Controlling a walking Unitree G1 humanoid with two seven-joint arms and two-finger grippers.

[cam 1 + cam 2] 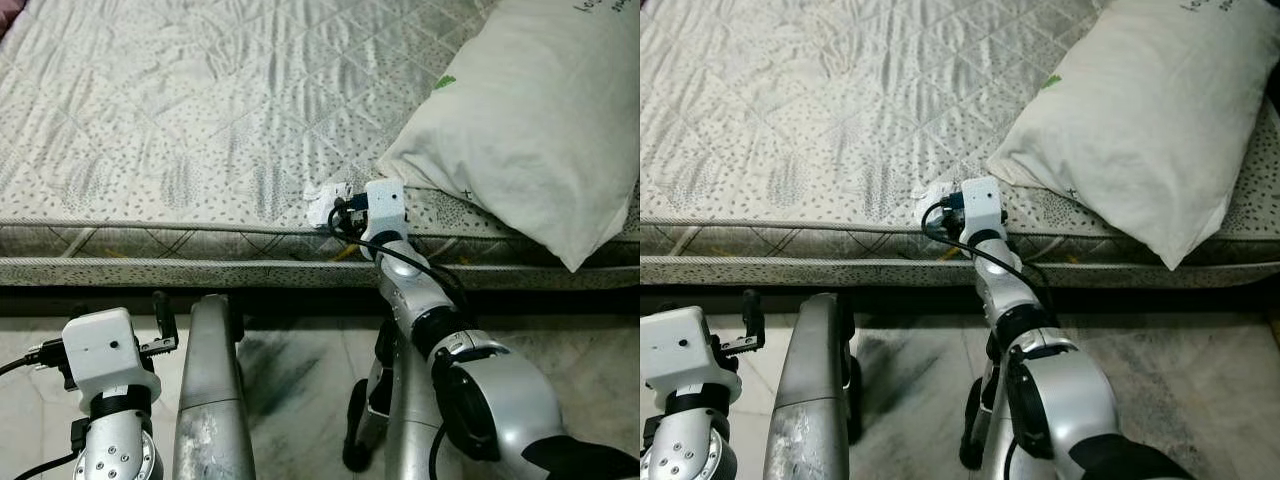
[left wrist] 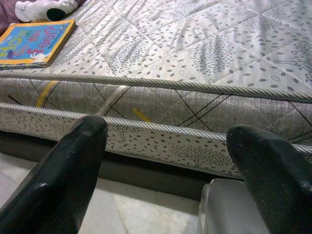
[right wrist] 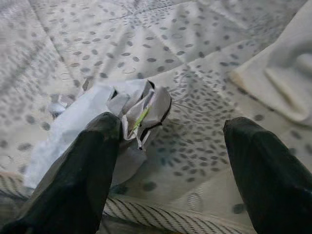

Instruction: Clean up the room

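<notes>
Crumpled paper (image 3: pixel 124 114) sits on the mattress (image 1: pixel 180 120) right at its near edge, just beside the corner of the white pillow (image 1: pixel 530 120) — that's your trash item. Your right tool (image 3: pixel 165 146) is reaching over the bed edge with its fingers spread wide; one finger (image 3: pixel 83 165) is touching or overlapping the wad's side, the other stands well clear on the pillow side, so nothing is pinched yet.

Handling, as a judgement: the wad looks very light, soft and collapsible, not fragile, not slippery. It will crush rather than resist, and a nudge could push it off the piping. You'd want to centre the fingers on the bulky bunched middle — not the loose flat flap trailing toward the edge, which may just slide out. Watch that the mattress fabric isn't caught in the pinch.

Your left tool (image 2: pixel 168 161) hangs a little above mattress height, facing the mattress side, fingers spread and holding nothing. A children's book (image 2: pixel 34 41) lies further along the bed, likely another thing to tidy.
</notes>
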